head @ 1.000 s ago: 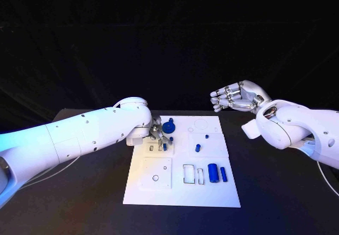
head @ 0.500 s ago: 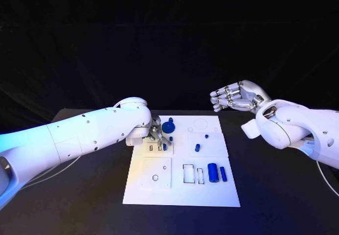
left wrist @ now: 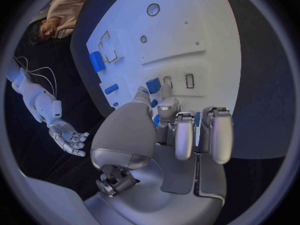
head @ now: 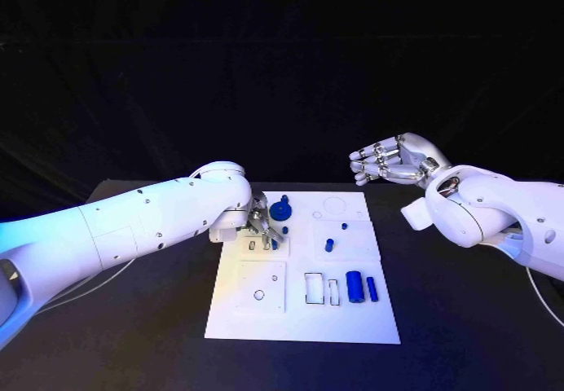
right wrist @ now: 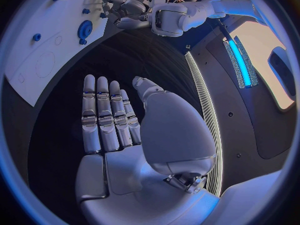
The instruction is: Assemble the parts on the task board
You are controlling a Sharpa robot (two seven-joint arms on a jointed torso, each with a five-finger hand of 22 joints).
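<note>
The white task board (head: 353,322) lies in the middle of the black table. My left hand (head: 257,228) is low over the board's far left part, beside a large round blue knob (head: 281,213). Its thumb and a finger are above a small blue block (left wrist: 153,84) right next to two narrow slots (left wrist: 189,80). My right hand (head: 394,160) hangs high beyond the board's far right corner, fingers apart and slightly curled, holding nothing. Two blue cylinders (head: 354,287) lie side by side near the board's right edge. Two small blue pegs (head: 329,244) sit mid-board.
Rectangular cutouts (head: 315,288) and a square panel with a round hole (head: 261,287) occupy the board's near half. Bare black table (head: 470,326) lies on both sides of the board. A cable (head: 88,285) trails under my left arm.
</note>
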